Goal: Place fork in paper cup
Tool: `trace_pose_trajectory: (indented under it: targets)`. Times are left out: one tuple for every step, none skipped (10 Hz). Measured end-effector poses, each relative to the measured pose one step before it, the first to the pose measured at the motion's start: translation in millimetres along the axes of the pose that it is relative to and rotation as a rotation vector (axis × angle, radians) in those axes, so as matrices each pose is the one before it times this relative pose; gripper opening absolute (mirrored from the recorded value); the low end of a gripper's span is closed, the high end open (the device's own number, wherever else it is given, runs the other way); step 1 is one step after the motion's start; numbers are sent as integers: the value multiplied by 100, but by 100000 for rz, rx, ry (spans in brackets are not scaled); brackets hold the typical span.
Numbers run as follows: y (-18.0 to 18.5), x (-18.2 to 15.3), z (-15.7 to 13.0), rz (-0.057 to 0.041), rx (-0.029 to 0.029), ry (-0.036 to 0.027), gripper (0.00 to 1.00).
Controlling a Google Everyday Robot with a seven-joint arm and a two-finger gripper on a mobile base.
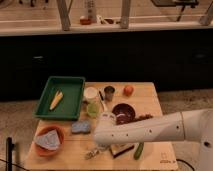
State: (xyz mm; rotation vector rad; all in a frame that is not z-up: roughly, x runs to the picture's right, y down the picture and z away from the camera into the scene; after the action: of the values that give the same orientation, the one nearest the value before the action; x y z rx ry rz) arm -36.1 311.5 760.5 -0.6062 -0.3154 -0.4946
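The white paper cup stands upright at the back of the wooden table, right of the green tray. A small silvery fork lies low at the table's front, left of the green chilli. My gripper is at the end of the white arm that reaches in from the right. It hovers just above and right of the fork, well in front of the paper cup. I cannot tell whether it holds the fork.
A green tray holds a yellow item. A light-green cup, a dark metal cup, an orange fruit, a dark bowl, a blue sponge, an orange bowl and a dark flat object surround the gripper.
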Motion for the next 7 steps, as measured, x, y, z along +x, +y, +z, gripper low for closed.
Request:
trace_pose_trajectory:
  targets:
    - [-867, -705, -805, -3026, 1474, 95, 0]
    - [-1121, -684, -1328, -3871, 2008, 469, 0]
    - [-437, -136, -673, -1587, 915, 433, 0]
    - [-615, -278, -836, -1967, 1247, 240, 0]
    - [-220, -64, -416, -872, 588, 183, 0]
    - [-198, 32, -437, -570, 728, 271, 0]
    - [-119, -40, -373, -331, 439, 83, 0]
